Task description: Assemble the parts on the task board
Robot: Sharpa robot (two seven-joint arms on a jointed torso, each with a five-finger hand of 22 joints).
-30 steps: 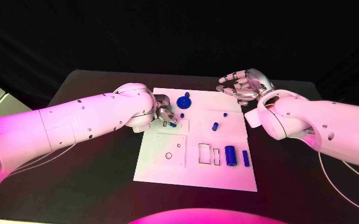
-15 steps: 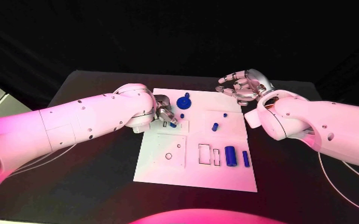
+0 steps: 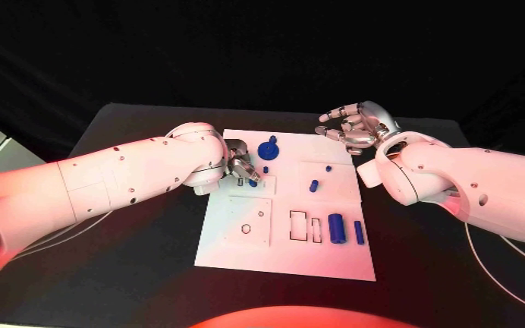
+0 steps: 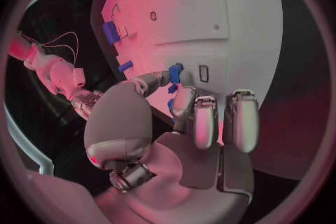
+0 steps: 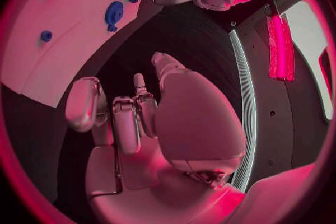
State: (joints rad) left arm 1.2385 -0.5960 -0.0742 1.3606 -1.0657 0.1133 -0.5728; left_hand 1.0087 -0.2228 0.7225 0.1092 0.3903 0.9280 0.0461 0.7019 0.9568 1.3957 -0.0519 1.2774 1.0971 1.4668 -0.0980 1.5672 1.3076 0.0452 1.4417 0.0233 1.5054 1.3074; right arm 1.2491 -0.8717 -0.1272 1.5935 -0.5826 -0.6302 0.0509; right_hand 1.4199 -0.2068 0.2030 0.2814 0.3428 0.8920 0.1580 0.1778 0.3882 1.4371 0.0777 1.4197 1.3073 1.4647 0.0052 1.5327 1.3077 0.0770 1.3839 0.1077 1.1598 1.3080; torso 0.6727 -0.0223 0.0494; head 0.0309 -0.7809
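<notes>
The white task board (image 3: pixel 246 248) lies in the middle of the black table. My left hand (image 3: pixel 239 165) is low over the board's far left part and pinches a small blue part (image 3: pixel 253 182) between thumb and a finger, above the board's surface. In the left wrist view the same small blue part (image 4: pixel 175 74) sits between the fingertips beside a small rectangular slot (image 4: pixel 204 73). My right hand (image 3: pixel 356 126) hovers over the board's far right corner, fingers apart and loosely bent, holding nothing. My right hand (image 5: pixel 133 117) is bare in the right wrist view.
On the board lie a round blue disc part (image 3: pixel 269 149), a small peg (image 3: pixel 314 185), a thick blue cylinder (image 3: pixel 337 228) and a thin blue bar (image 3: pixel 359 231). Empty rectangular slots (image 3: pixel 299 224) and a round hole (image 3: pixel 246 228) lie nearer me.
</notes>
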